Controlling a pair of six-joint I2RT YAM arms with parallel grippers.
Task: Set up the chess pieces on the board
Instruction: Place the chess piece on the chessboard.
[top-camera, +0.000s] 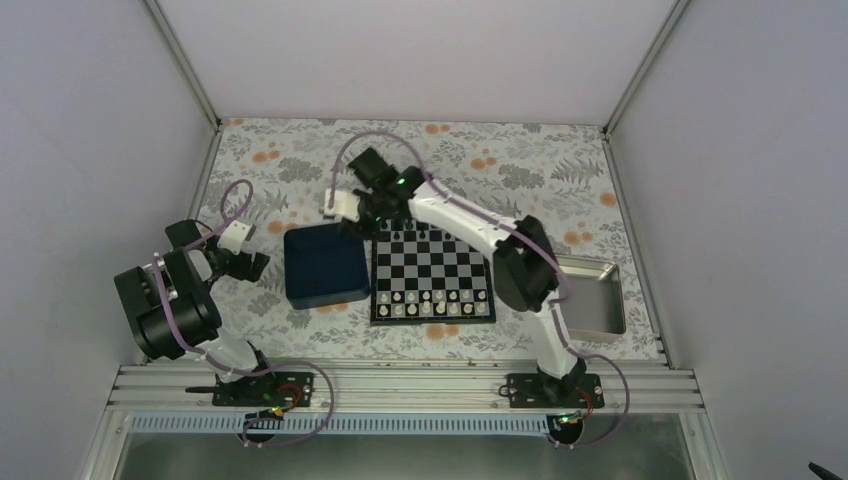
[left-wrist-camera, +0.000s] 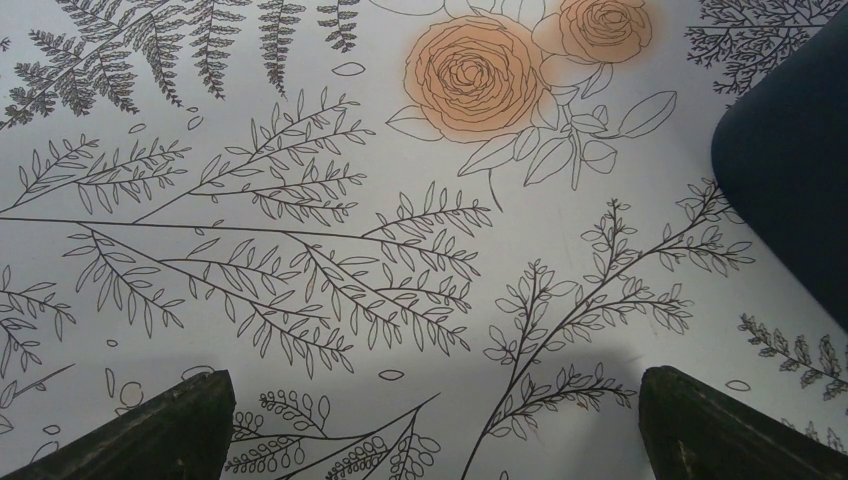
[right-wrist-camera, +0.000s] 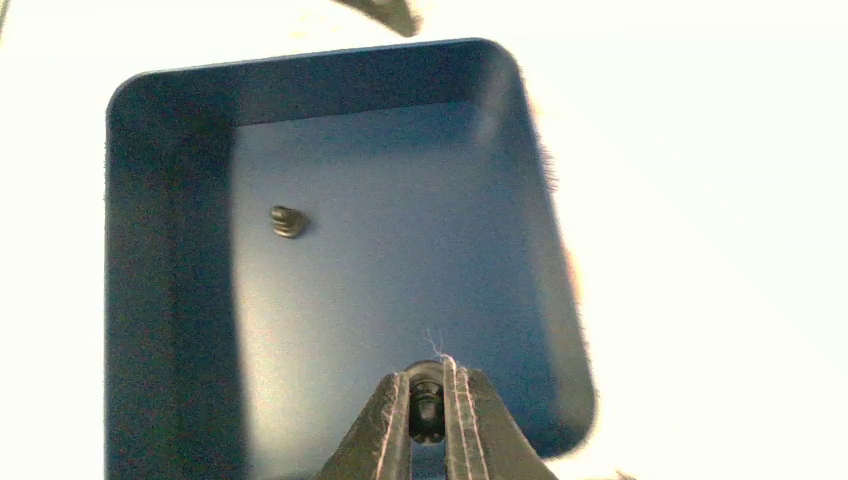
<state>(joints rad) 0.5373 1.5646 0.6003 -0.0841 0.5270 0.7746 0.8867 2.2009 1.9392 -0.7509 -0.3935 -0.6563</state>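
**Operator:** What does the right wrist camera give me that the overhead one doesn't?

**Spotter:** It shows you the right tool (right-wrist-camera: 430, 385) pressed together on a tiny black chess piece (right-wrist-camera: 428, 408), pinched between the tips above the dark blue tray (right-wrist-camera: 170, 250). The piece is clear of the tray floor. A second black piece (right-wrist-camera: 287, 222) lies alone on that floor, well apart, toward the left wall. From above you see neither; the tray's inside reads only as dark.

**Operator:** And what does the overhead view add?

**Spotter:** There you see the chessboard (top-camera: 432, 273) just right of the tray. A few black pieces (top-camera: 415, 237) stand along its far edge and white pieces (top-camera: 430, 302) fill its near rows. A silver metal tray (top-camera: 600, 300) sits further right on the counter (top-camera: 500, 160).

**Operator:** How are my arms posed?

**Spotter:** Your right arm (top-camera: 525, 270) rises from its base, bends above the board's right side and reaches diagonally to the blue tray's far right corner, wrist tipped down. Your left arm (top-camera: 170, 300) is folded back at the left. Its left tool (left-wrist-camera: 430, 440) hangs over the flowered counter beside the tray with its fingers (left-wrist-camera: 150, 430) spread wide and nothing between them.
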